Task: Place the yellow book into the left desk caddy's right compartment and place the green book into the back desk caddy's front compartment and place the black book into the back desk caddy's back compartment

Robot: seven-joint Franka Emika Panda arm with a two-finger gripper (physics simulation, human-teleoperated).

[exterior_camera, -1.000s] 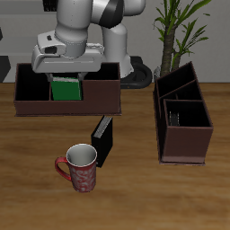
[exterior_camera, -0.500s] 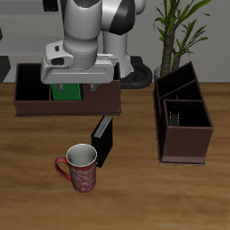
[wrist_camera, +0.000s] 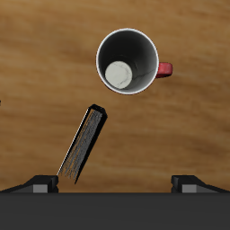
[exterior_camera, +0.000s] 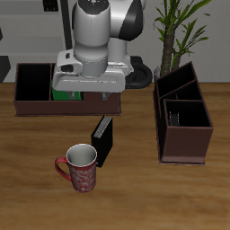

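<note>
My gripper (exterior_camera: pixel 87 88) is wide open, holding nothing. The black book (exterior_camera: pixel 103 141) stands near the mug (exterior_camera: pixel 79 167). I'd go straight down & pinch its 2 flat sides.

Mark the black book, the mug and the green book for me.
black book (exterior_camera: pixel 104 141): exterior view, on its broad dark cover.
mug (wrist_camera: pixel 128 61): wrist view, on the pale inside floor of the cup.
green book (exterior_camera: pixel 65 94): exterior view, on the green strip visible below the robot's hand.
</note>
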